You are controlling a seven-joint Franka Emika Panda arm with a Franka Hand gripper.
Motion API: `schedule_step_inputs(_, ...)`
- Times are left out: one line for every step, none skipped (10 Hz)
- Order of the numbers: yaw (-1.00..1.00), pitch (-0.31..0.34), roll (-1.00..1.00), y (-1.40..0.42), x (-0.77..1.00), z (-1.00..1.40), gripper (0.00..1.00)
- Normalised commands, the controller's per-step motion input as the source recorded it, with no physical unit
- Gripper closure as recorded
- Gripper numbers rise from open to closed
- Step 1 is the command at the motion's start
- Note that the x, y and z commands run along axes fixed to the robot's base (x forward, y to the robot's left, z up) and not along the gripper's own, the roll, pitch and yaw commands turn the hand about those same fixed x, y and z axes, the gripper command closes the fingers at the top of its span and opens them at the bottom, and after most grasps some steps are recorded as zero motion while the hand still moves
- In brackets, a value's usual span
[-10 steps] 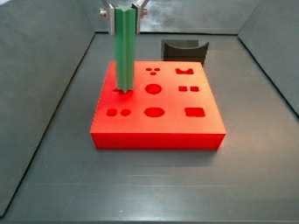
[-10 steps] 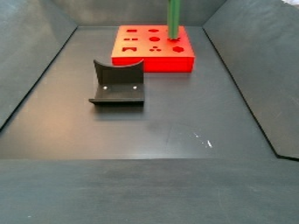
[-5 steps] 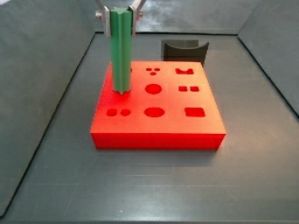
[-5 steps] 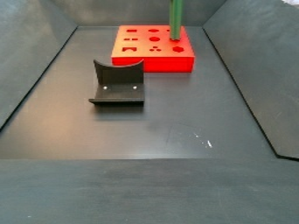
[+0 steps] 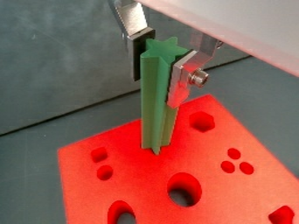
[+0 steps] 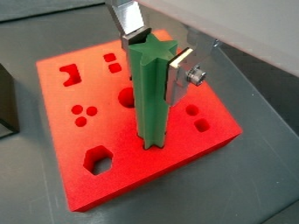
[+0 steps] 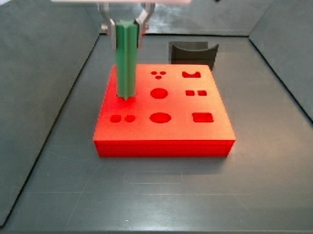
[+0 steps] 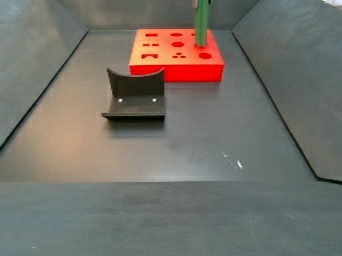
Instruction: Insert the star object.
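In a wrist view, the gripper (image 5: 163, 54) sat near the top centre of the frame, its two silver fingers (image 5: 184, 77) clamped on the upper part of the green bar (image 5: 156, 101). The bar stood upright with its star-shaped top showing between the plates, and its lower end met the red block (image 5: 140, 188) at a hole near the block's far edge. How deep it sat in the hole could not be told. Round and square holes dotted the block across the lower half of the frame.

In the wrist view from the opposite angle, the gripper (image 6: 156, 48) again held the bar (image 6: 151, 96) from both sides at upper centre. The bar's foot touched the block (image 6: 70, 166) near the edge at centre right.

In a side view, the gripper (image 7: 126, 22) hung at the top of the frame, just left of centre, closed on the bar (image 7: 124, 60). The bar rose straight from the left middle part of the block (image 7: 166, 128). The dark fixture (image 7: 192, 51) stood behind the block, in the upper middle.

In the opposing side view, the bar (image 8: 202, 22) ran up out of the top edge, its foot on the block (image 8: 177, 66) at upper centre. The gripper itself, but for its fingertips, lay outside this frame. The fixture (image 8: 134, 96) stood apart from the block, left of centre on the dark floor (image 8: 187, 170).
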Motion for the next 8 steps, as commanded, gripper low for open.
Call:
schedule_step_inputs(0.00,-0.117,0.00,0.00,0.11,-0.81,1.00)
schedule_step_inputs(-0.03,-0.141,0.00,0.00,0.10,-0.94,1.00)
schedule_step_inputs(-0.07,-0.116,0.02,0.00,0.08,-0.88,1.00)
schedule_step_inputs(0.00,0.000,0.16,-0.02,0.15,-0.60,1.00)
schedule_step_inputs(-0.04,-0.011,0.00,0.00,0.02,-0.19,1.00)
schedule_step_inputs(-0.11,0.000,0.18,-0.09,0.03,-0.21,1.00)
schedule_step_inputs(-0.14,0.061,0.29,-0.05,0.34,-0.48,1.00)
schedule_step_inputs(-0.13,-0.004,0.28,-0.17,0.23,-0.80,1.00)
